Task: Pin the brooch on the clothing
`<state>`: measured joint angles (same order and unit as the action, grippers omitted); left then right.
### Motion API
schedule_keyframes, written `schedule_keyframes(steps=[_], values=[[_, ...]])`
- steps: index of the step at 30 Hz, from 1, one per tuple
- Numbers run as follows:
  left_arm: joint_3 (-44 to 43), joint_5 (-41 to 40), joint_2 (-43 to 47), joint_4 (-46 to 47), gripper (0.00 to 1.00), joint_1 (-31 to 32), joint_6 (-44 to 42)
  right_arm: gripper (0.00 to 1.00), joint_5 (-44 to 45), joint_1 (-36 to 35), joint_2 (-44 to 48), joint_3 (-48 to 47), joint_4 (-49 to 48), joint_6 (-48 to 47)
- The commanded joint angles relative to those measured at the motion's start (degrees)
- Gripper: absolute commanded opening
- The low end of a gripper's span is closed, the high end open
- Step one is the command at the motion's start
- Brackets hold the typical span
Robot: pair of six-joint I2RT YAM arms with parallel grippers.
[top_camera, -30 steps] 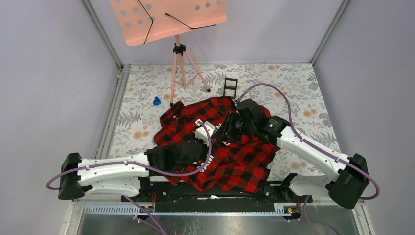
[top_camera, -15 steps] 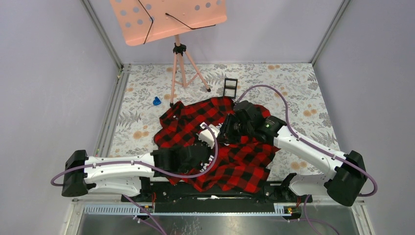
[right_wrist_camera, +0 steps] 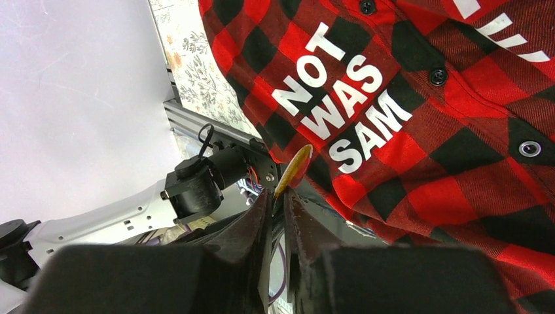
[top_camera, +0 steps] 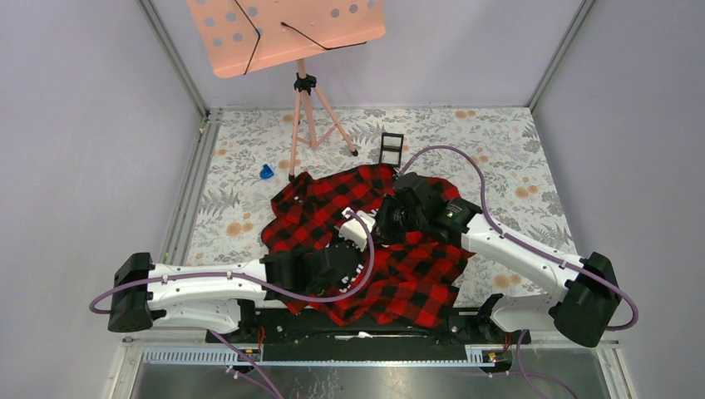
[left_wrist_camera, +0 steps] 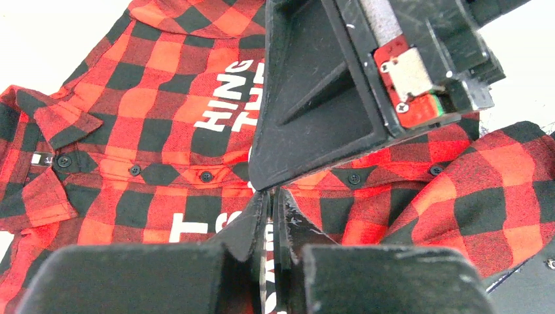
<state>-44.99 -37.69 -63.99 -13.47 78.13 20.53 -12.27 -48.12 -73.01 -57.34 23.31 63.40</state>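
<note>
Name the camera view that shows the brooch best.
Right wrist. There the brooch shows as a thin yellowish disc, edge-on, pinched in the jaws of the right gripper near the shirt. In the top external view that gripper hides it; in the left wrist view it cannot be made out behind the gripper's body.

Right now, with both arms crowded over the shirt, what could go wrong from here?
The right fingers pinch the brooch only by its edge, at their very tips, so it may twist or slip out. The left fingers sit shut close to the right arm's black housing; a small move could knock them together. The shirt lies rumpled and loose, so it may shift under a push.
</note>
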Motion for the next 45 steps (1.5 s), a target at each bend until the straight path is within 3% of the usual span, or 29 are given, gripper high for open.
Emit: schedule_keyframes(steps=[1,5,10,14,16,18,22,28,33,38,45], values=[[-1.79,-0.96,1.34,3.55,0.04,0.6,0.33,0.1,3.19,-0.75,0.79,0.13,-1.49,0.05],[0.11,-0.52,3.38,3.8,0.35,0.97,-0.14,0.0,5.49,-0.75,2.99,3.03,-5.52,1.38],[3.47,1.45,8.54,4.95,0.69,0.97,-0.27,0.0,9.71,-0.75,4.93,5.17,-7.63,0.58],[6.29,3.31,13.88,6.24,0.89,0.85,2.32,0.0,11.66,-0.13,8.52,9.37,-13.37,-1.57],[6.81,4.24,16.15,5.74,0.94,0.23,5.39,0.0,10.61,0.57,11.45,13.23,-20.38,-2.55],[5.75,4.46,18.21,3.04,0.94,-0.94,10.95,0.0,9.58,0.91,14.3,15.74,-26.4,-4.05],[3.62,5.26,23.46,1.0,0.94,-3.02,22.52,0.0,9.51,0.92,19.52,16.8,-28.91,-7.31],[7.39,17.45,28.53,9.06,0.94,-14.42,32.52,0.0,7.98,0.92,26.87,19.77,-38.57,-8.4],[11.49,26.44,27.45,22.34,0.92,-18.44,36.57,0.0,6.73,0.92,28.93,21.57,-43.88,-7.63],[9.4,32.35,23.28,29.0,0.8,-18.54,36.18,0.0,4.94,0.92,28.49,21.71,-46.26,-6.9],[9.64,31.74,21.91,30.59,0.55,-18.63,37.9,0.0,2.78,0.93,26.96,22.04,-50.93,-5.3]])
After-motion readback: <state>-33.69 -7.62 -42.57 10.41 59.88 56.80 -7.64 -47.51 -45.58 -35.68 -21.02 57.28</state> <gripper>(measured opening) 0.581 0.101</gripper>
